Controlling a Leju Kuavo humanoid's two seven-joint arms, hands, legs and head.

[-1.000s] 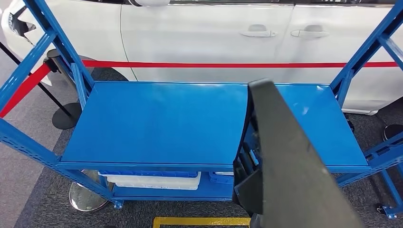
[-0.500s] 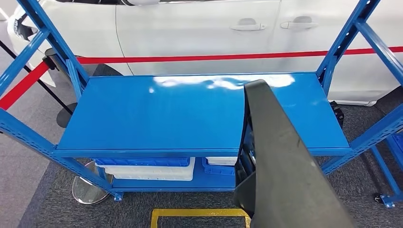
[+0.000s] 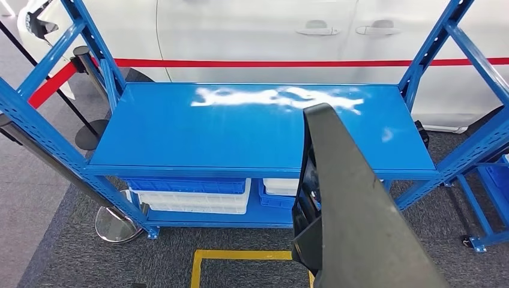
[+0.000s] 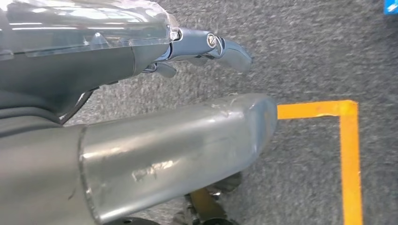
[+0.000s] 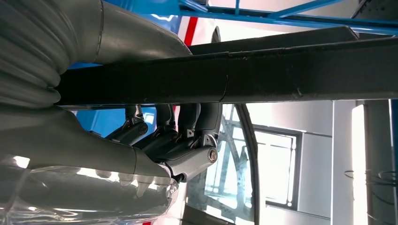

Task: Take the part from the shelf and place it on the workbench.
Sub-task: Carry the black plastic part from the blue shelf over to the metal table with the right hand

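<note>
At the near edge of the blue shelf (image 3: 180,138), carrying the long dark part (image 3: 354,204) clasped in the right hand (image 5: 159,140), fingers (image 5: 197,122) wrapping its narrow edge, likely keeping it steady while backing away. Running its long axis away from the robot, far tip pointing toward the white car (image 3: 252,36). Hanging beside, the left hand (image 4: 206,47), holding nothing, fingers loosely extended over the carpet.

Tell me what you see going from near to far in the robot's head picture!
Yellow floor line → long black part → white and blue bins under the shelf → shiny blue metal shelf top → red barrier tape → white car.
</note>
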